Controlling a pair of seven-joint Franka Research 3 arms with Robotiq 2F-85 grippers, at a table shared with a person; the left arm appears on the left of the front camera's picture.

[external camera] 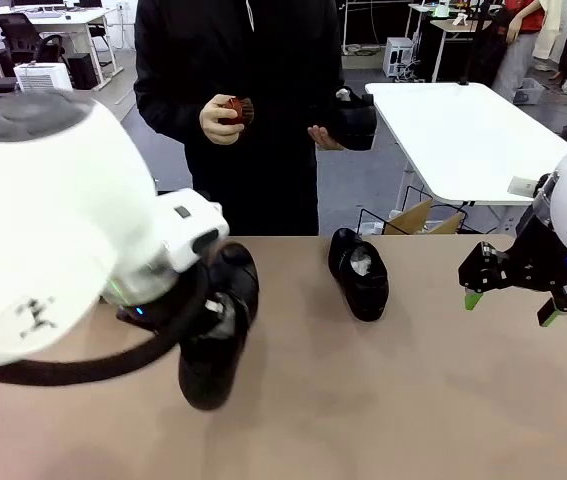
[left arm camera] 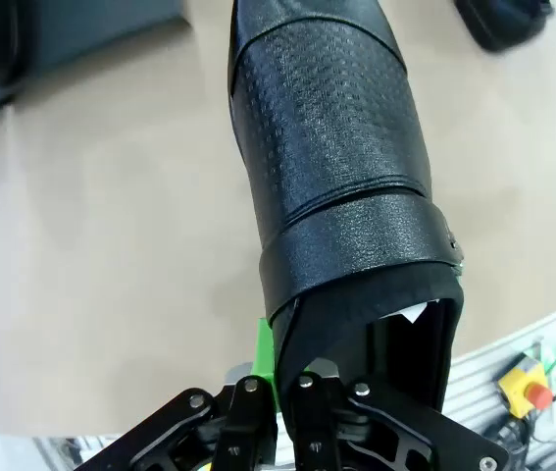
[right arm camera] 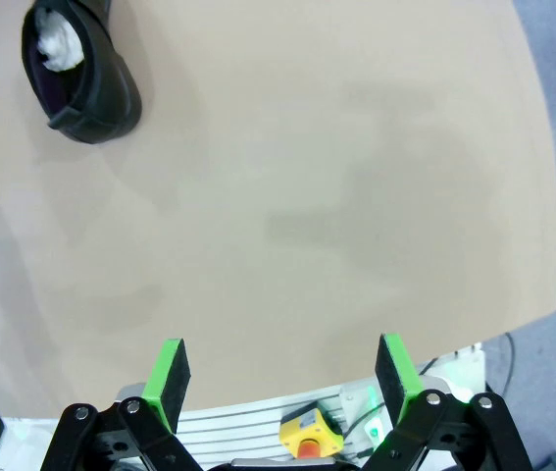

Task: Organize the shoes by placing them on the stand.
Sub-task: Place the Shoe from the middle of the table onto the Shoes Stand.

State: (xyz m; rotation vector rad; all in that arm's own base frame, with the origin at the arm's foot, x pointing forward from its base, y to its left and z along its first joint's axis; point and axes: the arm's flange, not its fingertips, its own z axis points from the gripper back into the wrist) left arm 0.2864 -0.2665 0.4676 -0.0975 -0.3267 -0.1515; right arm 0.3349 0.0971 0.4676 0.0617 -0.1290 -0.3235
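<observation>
Shoes for sorting: four glossy black dress shoes can be seen, and one of them sits on a stand.

The left gripper (left arm camera: 331, 378) has its jaws clenched on the heel collar of the held shoe (left arm camera: 341, 196). One green pad (left arm camera: 264, 355) presses against the outside of the collar. In the front view this shoe hangs toe-down beneath the large white left arm, at the near left of the tan table (external camera: 443, 400). Whether its toe touches the tabletop cannot be told.

The right gripper (right arm camera: 282, 378) has its jaws spread wide with nothing between them. It hovers over bare tabletop at the right side, well apart from any shoe.

Farther out, the middle shoe (external camera: 358, 272) lies on the table near the far edge, between the two arms. Its opening faces up and white paper stuffing shows inside.

Beyond the far edge stands a person in dark clothing. One hand (external camera: 221, 118) holds a small reddish-brown brush (external camera: 240, 108), and the other hand (external camera: 323, 135) holds the third shoe (external camera: 355, 120) at chest height.

Judged from this, the task is at an early point. One shoe is gripped and may be on its way, and another shoe has been set in place. The held shoe, the middle shoe and the one with the person all remain to be put on the stand.
</observation>
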